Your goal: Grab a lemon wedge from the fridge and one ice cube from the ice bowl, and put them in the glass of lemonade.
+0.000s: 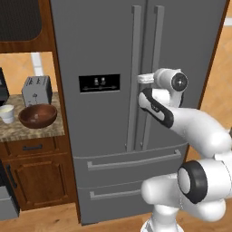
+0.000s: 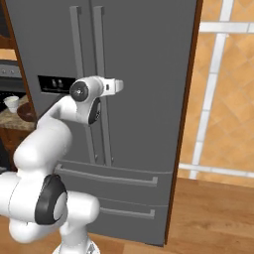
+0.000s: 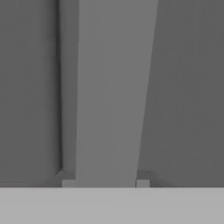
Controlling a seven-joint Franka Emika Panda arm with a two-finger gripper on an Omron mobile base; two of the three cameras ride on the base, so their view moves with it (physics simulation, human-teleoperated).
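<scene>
Two doors: both shut on the fridge (image 1: 104, 54), long vertical handles side by side at the middle.
Hand (image 3: 105, 183): fingertips set either side of one door handle (image 3: 109, 92), pinching it.
Ice bowl (image 1: 37, 115): on the counter (image 1: 31, 131) left of the fridge.
Glass of lemonade (image 1: 7, 113): just beside the bowl.
Toaster (image 1: 36, 90): behind the bowl.
</scene>
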